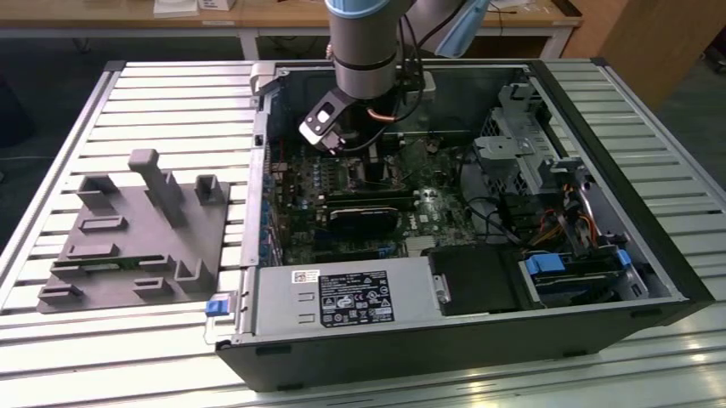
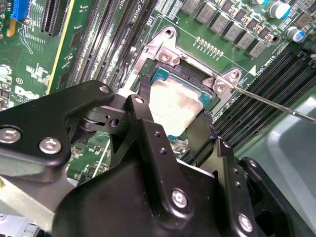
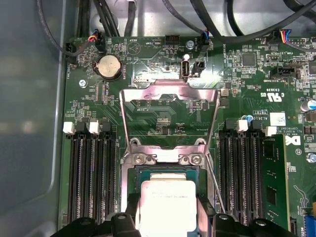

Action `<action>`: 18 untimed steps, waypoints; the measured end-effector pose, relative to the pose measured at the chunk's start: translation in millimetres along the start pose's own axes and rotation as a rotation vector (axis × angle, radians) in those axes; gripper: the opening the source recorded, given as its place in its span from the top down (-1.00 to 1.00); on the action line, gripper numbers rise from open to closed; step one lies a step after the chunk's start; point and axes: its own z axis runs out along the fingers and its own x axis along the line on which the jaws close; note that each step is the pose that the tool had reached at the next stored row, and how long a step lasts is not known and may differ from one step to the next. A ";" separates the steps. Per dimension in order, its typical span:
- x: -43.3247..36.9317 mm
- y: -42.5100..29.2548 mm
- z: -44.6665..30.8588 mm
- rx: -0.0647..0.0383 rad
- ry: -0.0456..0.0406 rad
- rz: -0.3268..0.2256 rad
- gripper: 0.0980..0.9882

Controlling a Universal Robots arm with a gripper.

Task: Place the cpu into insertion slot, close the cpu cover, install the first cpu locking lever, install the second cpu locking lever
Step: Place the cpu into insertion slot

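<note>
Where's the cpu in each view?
Exterior view: beneath the gripper, mid-motherboard, hidden by it.
Second wrist view: chip between the gripper's fingers, over the socket.
First wrist view: chip between the fingers, next to the open cover.
Shared landmark: thin lever beside the socket, in both wrist views.

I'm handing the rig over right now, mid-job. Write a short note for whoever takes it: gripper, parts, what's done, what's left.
Gripper: shut on the chip, gripping two opposite edges.
Chip: inside the socket rim; I cannot tell whether it is fully seated.
Cover: swung open, clear of the socket.
Lever: a thin rod sticking out beside the socket, unhooked.
Done: chip is at the socket.
Left: closing the cover, both levers.
</note>
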 end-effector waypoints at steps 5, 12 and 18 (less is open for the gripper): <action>0.1 1.0 0.6 0.000 0.0000 0.000 0.00; 0.0 0.9 1.8 0.000 -0.0001 0.000 0.00; 0.0 0.9 2.1 0.000 0.0003 0.000 0.00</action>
